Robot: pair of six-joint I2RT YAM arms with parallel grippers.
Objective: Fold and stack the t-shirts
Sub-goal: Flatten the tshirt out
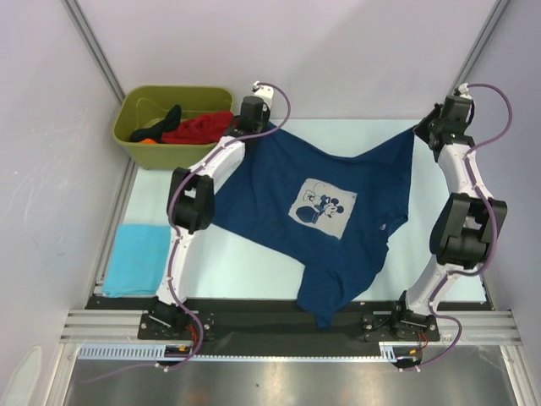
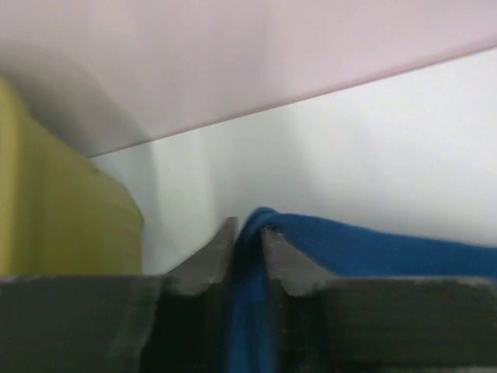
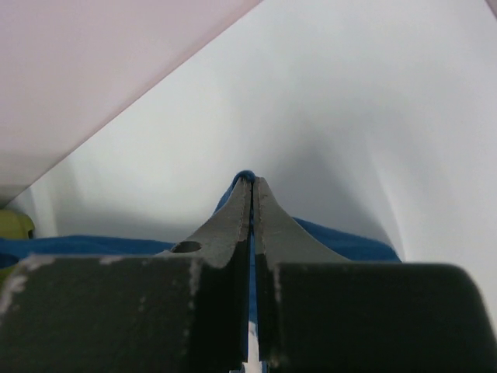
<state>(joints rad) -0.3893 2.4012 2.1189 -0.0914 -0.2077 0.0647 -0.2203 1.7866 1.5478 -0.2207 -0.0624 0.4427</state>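
Navy tee lies spread on pale table: soft matte cloth w/ shallow creases, squarish grey-white cartoon print mid-chest. One end droops over near edge btwn arm bases. Far corners are drawn up into peaks. L gripper: dark wedge-shaped fingers a sliver apart, a bunched blue fold filling the gap, i.e. clamped on cloth. R gripper: fingers pressed together on a thin blue edge. Turquoise tee, a flat folded rectangle, sits at table's left side. Olive bin, rounded plastic, holds crumpled red tee & black tee.
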